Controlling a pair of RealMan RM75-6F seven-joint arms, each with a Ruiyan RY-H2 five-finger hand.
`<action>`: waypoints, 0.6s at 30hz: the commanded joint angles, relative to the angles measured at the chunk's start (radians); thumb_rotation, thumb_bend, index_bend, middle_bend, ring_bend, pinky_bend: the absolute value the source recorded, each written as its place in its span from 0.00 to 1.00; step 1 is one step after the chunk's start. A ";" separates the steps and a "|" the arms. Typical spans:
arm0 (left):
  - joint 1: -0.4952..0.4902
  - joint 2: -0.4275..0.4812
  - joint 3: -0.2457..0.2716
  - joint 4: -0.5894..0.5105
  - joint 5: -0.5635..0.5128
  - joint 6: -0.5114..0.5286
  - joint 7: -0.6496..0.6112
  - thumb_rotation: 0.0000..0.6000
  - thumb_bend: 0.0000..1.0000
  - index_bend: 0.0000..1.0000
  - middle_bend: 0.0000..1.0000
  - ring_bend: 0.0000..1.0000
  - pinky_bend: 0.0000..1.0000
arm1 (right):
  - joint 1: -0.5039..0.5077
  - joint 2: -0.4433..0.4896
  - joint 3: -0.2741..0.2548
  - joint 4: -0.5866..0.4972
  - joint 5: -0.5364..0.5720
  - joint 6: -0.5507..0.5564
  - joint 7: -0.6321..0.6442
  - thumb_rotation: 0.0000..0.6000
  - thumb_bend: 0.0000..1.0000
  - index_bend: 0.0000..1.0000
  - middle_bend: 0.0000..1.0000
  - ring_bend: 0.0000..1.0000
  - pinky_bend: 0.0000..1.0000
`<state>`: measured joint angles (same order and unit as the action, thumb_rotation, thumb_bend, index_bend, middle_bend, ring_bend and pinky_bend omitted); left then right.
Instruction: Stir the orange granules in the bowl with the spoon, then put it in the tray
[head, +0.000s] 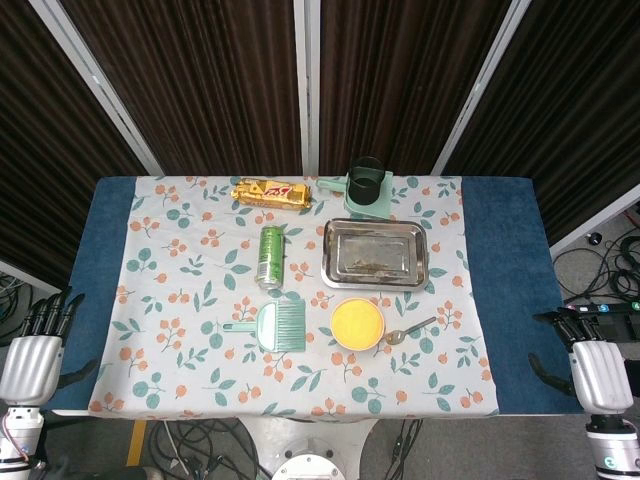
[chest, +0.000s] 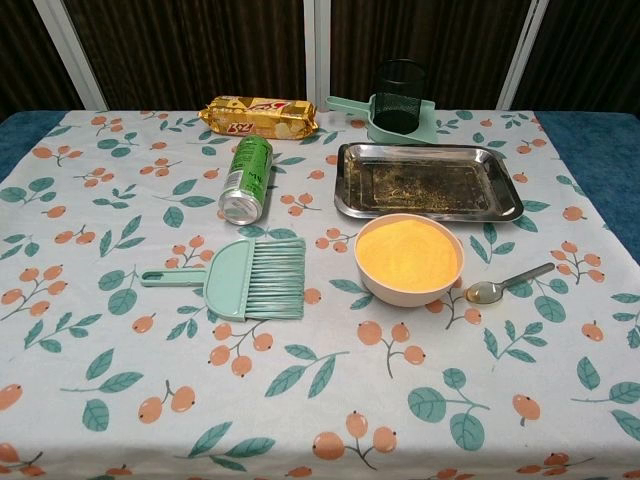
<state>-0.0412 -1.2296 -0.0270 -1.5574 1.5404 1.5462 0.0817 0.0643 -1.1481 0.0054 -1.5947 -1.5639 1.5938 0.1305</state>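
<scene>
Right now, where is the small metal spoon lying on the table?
The small metal spoon lies flat on the floral tablecloth, just right of the pink bowl of orange granules and in front of the steel tray; neither hand touches it.

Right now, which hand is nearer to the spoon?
Right. The right hand hangs off the table's right edge, on the spoon's side. The left hand sits off the left edge, across the whole cloth from it.

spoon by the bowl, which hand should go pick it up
Right. The spoon lies on the right side of the bowl, its handle angled toward the right hand. The left hand would have to cross over the brush and the bowl.
</scene>
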 joint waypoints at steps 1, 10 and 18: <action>-0.002 0.004 -0.001 -0.008 -0.006 -0.006 0.007 1.00 0.01 0.10 0.07 0.07 0.10 | 0.002 0.001 0.004 0.000 0.000 -0.007 -0.001 1.00 0.22 0.30 0.31 0.18 0.25; 0.000 0.009 0.004 -0.015 -0.010 -0.009 0.007 1.00 0.01 0.10 0.07 0.07 0.10 | 0.008 0.007 0.011 -0.013 -0.009 -0.028 -0.024 1.00 0.22 0.29 0.37 0.24 0.27; -0.004 0.008 0.001 -0.008 -0.008 -0.011 -0.006 1.00 0.01 0.10 0.07 0.07 0.10 | 0.104 0.017 0.049 -0.054 -0.027 -0.147 -0.168 1.00 0.15 0.29 0.84 0.92 0.97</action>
<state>-0.0455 -1.2217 -0.0262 -1.5655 1.5328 1.5355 0.0754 0.1243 -1.1363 0.0395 -1.6307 -1.5845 1.5050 0.0014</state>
